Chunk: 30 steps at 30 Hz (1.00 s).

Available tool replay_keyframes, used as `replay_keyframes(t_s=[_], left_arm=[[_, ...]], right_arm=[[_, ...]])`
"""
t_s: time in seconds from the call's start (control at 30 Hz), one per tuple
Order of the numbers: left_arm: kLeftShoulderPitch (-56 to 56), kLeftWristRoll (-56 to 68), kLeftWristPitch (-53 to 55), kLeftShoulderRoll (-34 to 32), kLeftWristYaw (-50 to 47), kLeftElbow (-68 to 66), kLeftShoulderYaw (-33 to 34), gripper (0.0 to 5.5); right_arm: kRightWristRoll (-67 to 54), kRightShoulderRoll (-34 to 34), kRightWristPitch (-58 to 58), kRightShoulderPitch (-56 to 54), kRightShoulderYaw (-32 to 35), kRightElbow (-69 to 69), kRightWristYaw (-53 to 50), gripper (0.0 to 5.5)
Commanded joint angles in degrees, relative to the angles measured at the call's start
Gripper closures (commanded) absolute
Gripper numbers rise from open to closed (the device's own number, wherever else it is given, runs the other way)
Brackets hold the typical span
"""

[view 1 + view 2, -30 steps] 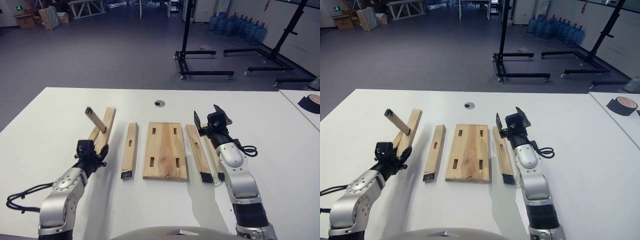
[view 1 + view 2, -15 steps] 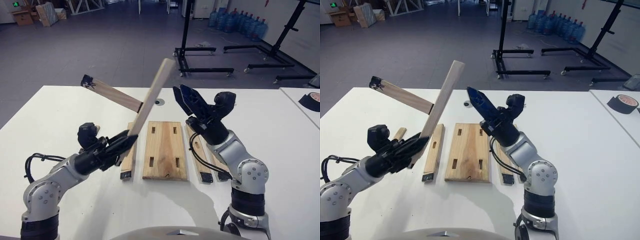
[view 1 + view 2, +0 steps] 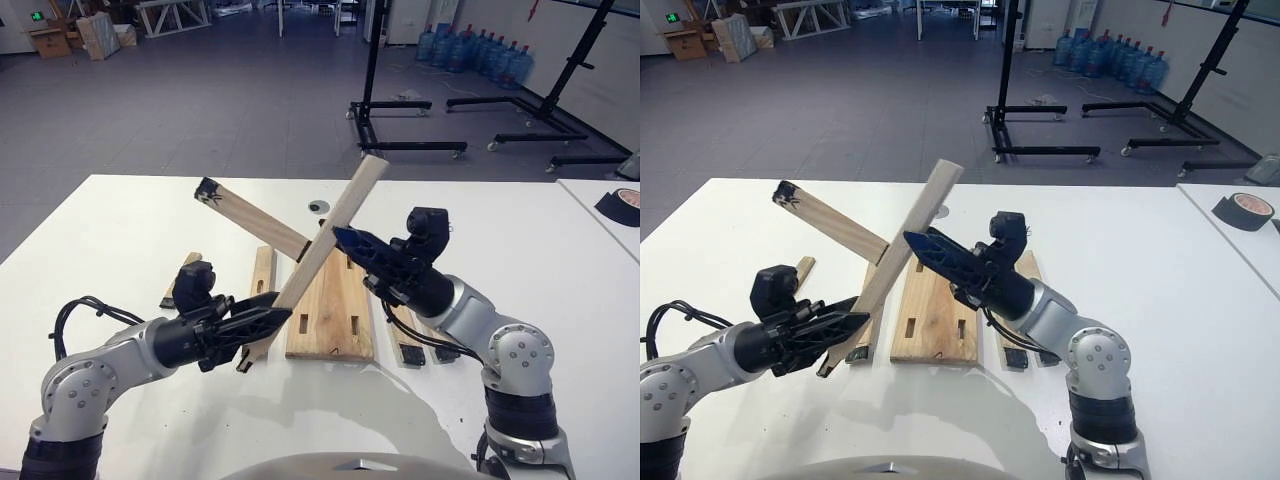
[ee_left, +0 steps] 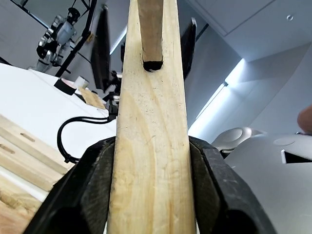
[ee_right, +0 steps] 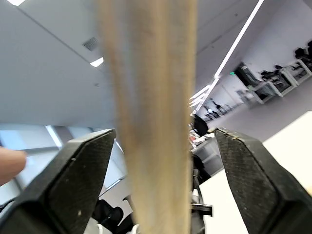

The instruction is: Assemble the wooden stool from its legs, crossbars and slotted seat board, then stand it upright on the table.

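My left gripper [image 3: 278,318] is shut on the lower part of a wooden leg [image 3: 335,225] and holds it off the table, tilted up to the right. A crossbar [image 3: 250,217] sits in the leg's slot [image 4: 150,62] and sticks out to the upper left. My right gripper [image 3: 342,237] is open, with its fingers [image 5: 73,195] on either side of the same leg [image 5: 151,117] near its middle. The slotted seat board [image 3: 335,310] lies flat on the table beneath. A second leg [image 3: 263,272] lies left of the board, and two more legs [image 3: 408,345] lie to its right.
A short crossbar [image 3: 172,292] lies on the white table [image 3: 100,230] at the left. A cable hole [image 3: 319,207] is at the back centre and a tape roll [image 3: 620,203] at the far right. Black stands [image 3: 410,110] are on the floor beyond.
The left arm has carried the leg and crossbar rightward over the board. The right gripper has risen and come in so its open fingers straddle the leg.
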State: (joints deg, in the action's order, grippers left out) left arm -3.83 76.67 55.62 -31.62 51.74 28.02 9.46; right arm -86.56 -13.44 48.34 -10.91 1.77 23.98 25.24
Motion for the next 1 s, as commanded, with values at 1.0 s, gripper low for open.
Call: replay_keyframes(t_s=[1.0], left_arm=[[-2.1,-8.1,-8.5,9.2,-15.6,-10.1,0.1,1.36]], right_arm=[[39.4,-18.6,-23.5,-18.8,3.0,-24.1,9.9,3.48]])
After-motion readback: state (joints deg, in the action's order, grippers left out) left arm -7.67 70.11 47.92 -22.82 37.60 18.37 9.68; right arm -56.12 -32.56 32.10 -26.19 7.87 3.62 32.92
